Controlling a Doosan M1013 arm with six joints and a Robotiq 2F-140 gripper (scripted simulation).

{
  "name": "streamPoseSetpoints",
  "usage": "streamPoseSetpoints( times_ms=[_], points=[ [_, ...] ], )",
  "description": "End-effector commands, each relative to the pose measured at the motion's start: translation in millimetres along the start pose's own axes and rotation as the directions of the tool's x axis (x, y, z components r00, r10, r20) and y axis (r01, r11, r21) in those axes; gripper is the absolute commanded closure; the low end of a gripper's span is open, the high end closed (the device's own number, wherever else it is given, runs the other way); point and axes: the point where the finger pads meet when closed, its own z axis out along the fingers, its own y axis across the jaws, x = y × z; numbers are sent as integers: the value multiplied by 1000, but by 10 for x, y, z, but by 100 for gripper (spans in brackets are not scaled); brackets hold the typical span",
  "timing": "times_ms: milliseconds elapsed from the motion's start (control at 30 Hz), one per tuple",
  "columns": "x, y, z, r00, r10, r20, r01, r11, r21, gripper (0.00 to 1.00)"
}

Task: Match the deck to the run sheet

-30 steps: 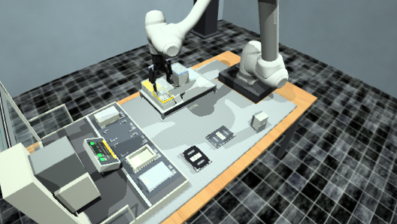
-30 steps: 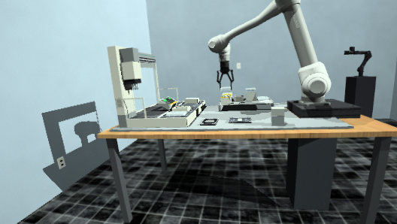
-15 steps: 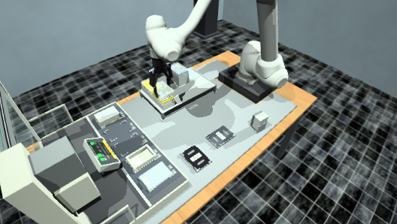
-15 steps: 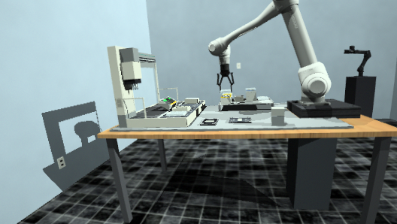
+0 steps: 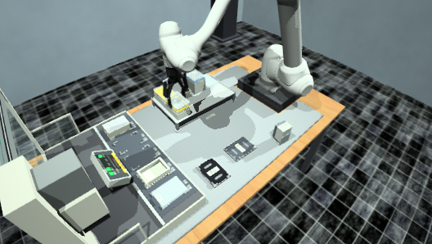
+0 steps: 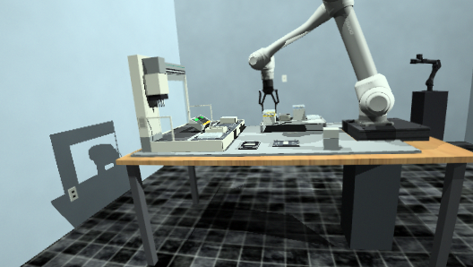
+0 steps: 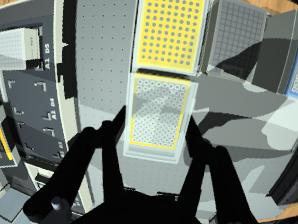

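My gripper [image 5: 176,91] is shut on a clear tip rack cover [image 7: 158,115] and holds it low over the SHELF [image 5: 195,100]. A yellow rim shows through the cover, so a yellow tip rack [image 5: 181,106] lies right under it; I cannot tell whether they touch. A second yellow tip rack [image 7: 172,23] lies uncovered just beyond it. The gripper also shows in the side view [image 6: 268,99] above the shelf. On the deck [image 5: 143,164] stand a white deep-well block at the far end, an open one-well reservoir [image 5: 153,171] and a lidded plate [image 5: 169,192].
A tall box with a blue-edged top [image 5: 195,79] stands on the shelf behind the gripper. Two black nests [image 5: 213,172] [image 5: 240,149] lie on the mat. The READY key box [image 5: 282,132] stands towards the table's right. The handler's head [image 5: 110,168] hangs over the deck.
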Motion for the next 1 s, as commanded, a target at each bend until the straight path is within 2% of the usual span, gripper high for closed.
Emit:
streamPoseSetpoints(
  times_ms=[0, 200, 967],
  points=[
    [0, -5, 28, 1000, 0, 0, 0, 1000, 1, 90],
    [0, -5, 88, 1000, 0, 0, 0, 1000, 1, 90],
    [0, -5, 88, 1000, 0, 0, 0, 1000, 1, 90]
  ],
)
